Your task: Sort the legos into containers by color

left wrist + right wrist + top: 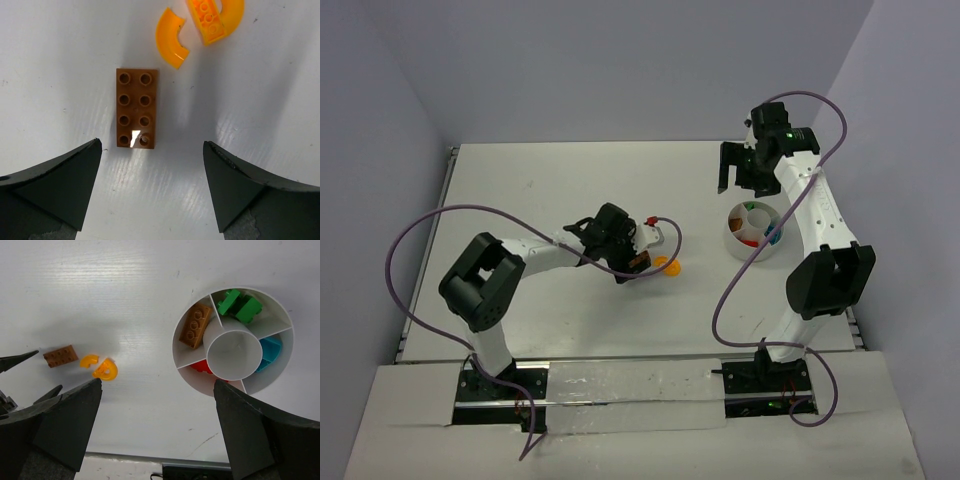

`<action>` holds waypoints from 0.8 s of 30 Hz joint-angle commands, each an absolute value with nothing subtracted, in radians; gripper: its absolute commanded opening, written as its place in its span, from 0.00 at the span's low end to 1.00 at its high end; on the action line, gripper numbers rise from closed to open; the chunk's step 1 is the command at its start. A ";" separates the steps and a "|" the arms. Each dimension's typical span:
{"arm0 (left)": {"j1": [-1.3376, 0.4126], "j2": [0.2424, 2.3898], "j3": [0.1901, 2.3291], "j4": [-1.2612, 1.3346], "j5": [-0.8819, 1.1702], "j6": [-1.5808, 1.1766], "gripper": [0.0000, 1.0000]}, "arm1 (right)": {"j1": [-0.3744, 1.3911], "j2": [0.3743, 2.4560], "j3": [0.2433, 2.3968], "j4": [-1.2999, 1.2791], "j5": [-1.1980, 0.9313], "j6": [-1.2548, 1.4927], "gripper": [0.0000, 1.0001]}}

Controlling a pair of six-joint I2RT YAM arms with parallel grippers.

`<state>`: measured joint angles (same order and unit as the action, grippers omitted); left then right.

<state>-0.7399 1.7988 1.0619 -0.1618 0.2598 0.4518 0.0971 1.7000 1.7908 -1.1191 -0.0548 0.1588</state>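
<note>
Over at the left of the top view, the left gripper [152, 145] hung low above the table [540, 190], jaws spread wide, nothing in them. Its wrist view told the story: the brown brick [137, 108] lay flat, studs up, long axis running up the frame, and only its near end sat level with the fingertips [75, 170]. It was off-centre too, closer to the finger on the left of that frame. That looked like trouble. A squeeze from there could bring one pad in first and shove or twist the brick, or pinch just the end so it swung out.

Moving right, two orange curved pieces [172, 45] lay just past the brick's far end, close together and apart from it. A reach forward for a fuller bite risked nudging them across the table.

Further right stood the white bowl [234, 355]. Its upper-left wedge in the right wrist view held another brown brick [196, 326] at a slant, with green bricks [239, 305] next door, then a teal brick [270, 352] and a red brick [202, 367]. A second brown dropped on top could tip over a divider into the wrong colour.

Far right, the right gripper [158, 384] hovered above the bowl, wide open and empty. An arm parked there might crowd the left arm's delivery.
</note>
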 commanded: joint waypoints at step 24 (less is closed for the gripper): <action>-0.760 1.887 1.142 -0.196 0.277 0.479 0.52 | 0.091 1.680 1.769 -1.100 -0.148 0.143 1.00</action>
